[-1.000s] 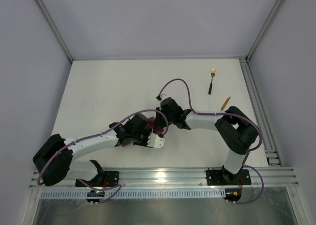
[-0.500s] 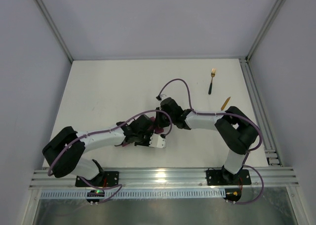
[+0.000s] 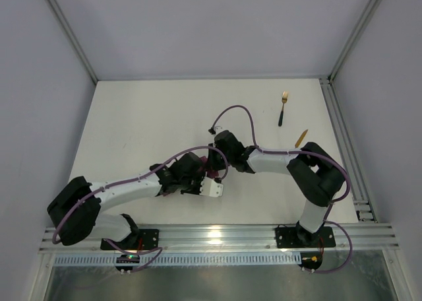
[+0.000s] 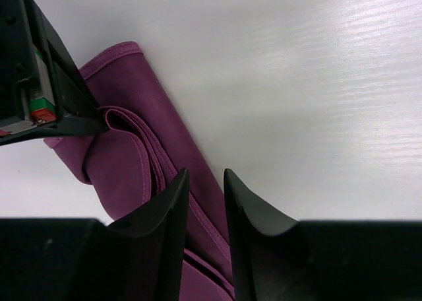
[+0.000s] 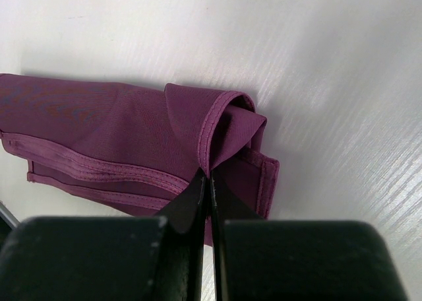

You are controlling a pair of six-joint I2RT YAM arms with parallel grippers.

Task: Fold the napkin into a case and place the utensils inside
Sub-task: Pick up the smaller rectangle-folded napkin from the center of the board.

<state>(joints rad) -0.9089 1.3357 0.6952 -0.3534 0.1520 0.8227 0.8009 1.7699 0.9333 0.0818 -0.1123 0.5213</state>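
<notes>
The magenta napkin [image 4: 125,142] lies folded into a narrow oblong strip on the white table; from above only a sliver [image 3: 212,174] shows between the two wrists. My left gripper [image 4: 203,182] straddles the strip's long hemmed edge, jaws a narrow gap apart with the cloth filling it. My right gripper [image 5: 211,177] is shut on a raised fold at the napkin's [image 5: 112,126] end corner. Its black finger [image 4: 59,96] shows at the strip's far end in the left wrist view. The gold fork [image 3: 283,106] and the knife [image 3: 301,138] lie apart at the back right.
A purple cable [image 3: 241,116] loops over the right arm. An aluminium rail [image 3: 343,149] runs along the table's right side, close to the knife. Grey walls close the back and sides.
The left arm's elbow swung in and back out while its wrist stayed over the napkin, and its jaws narrowed slightly on the cloth. The right arm and the utensils have not moved.
</notes>
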